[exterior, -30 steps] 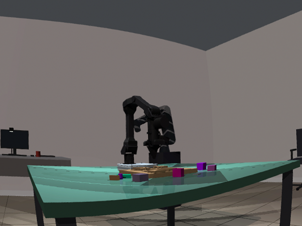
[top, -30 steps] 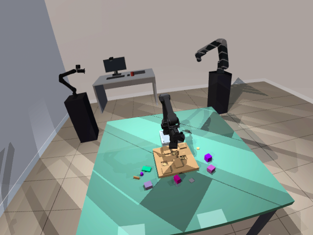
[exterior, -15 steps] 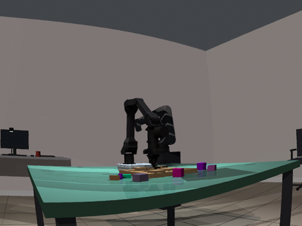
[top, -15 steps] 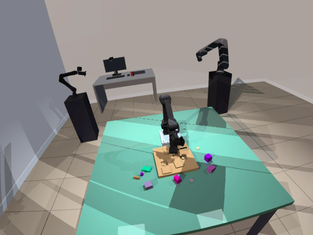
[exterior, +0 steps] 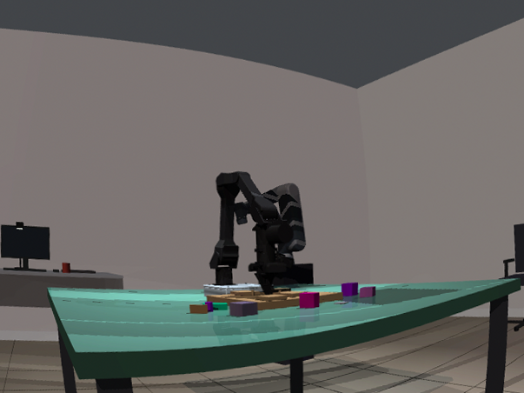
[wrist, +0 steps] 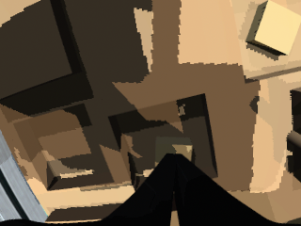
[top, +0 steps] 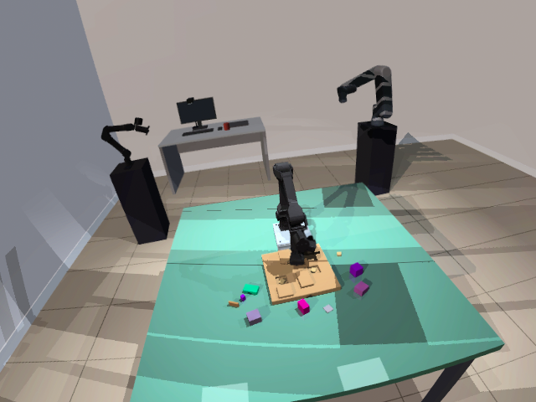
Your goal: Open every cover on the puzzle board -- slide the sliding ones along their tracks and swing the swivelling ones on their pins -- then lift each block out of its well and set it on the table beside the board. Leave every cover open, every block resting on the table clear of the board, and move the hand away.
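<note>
The tan puzzle board [top: 331,284] [exterior: 286,303] lies flat on the green table. My gripper [top: 296,262] [exterior: 268,293] [wrist: 173,161] is shut and empty, its tips low over the base-side part of the board. Just beyond the tips in the wrist view, a pale block [wrist: 182,147] shows partly, in shadow, inside a square well. Another pale yellow block [top: 313,270] [wrist: 277,29] is in view on the board. A front cover [top: 305,280] and a corner cover [top: 285,290] lie on the board. A small yellow block [top: 338,254] rests on the table, clear of the board. The hand hides part of the board.
A purple cube [top: 356,269] [exterior: 349,288] and plum block [top: 361,288] [exterior: 367,291] stand right of the board. A magenta block [top: 303,306] [exterior: 309,300] and grey tile [top: 327,308] lie in front. A green tile [top: 250,289], orange piece [top: 234,304] and mauve block [top: 254,316] [exterior: 243,308] lie left.
</note>
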Robot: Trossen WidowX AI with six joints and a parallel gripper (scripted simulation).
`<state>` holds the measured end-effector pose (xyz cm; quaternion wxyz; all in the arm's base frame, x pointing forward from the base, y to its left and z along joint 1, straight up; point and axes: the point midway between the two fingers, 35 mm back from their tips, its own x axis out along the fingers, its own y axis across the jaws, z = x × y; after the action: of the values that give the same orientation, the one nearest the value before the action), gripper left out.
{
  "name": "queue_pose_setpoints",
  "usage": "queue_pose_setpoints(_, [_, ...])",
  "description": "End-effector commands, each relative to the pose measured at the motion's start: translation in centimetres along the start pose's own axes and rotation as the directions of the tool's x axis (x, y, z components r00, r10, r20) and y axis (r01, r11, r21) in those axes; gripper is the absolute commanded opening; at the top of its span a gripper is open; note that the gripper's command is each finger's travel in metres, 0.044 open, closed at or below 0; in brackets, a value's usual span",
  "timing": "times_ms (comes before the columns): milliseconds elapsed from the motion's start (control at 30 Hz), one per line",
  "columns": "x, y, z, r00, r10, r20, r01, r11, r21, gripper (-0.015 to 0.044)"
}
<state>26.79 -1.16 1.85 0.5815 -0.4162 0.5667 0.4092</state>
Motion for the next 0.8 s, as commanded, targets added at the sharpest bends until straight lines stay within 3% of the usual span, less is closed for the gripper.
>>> queue_pose_setpoints(0, [0.15,0.02,0.07,1.0,-0.002,-0.003,0.002,1.0,-0.007,0.0])
queue_pose_setpoints(533, [0.43,0.6,1.02,1.0,-0.002,-0.002,0.002,1.0,0.02,0.0])
queue_pose_setpoints(633, [0.3,0.56,1.0,1.0,-0.002,-0.002,0.002,0.988,0.156,0.0])
queue_pose_setpoints(733, [0.04,0.51,0.95,1.0,-0.002,-0.002,0.003,0.914,0.405,0.0])
queue_pose_setpoints(767, [0.03,0.51,0.95,1.0,-0.002,-0.002,0.003,0.916,0.402,0.0])
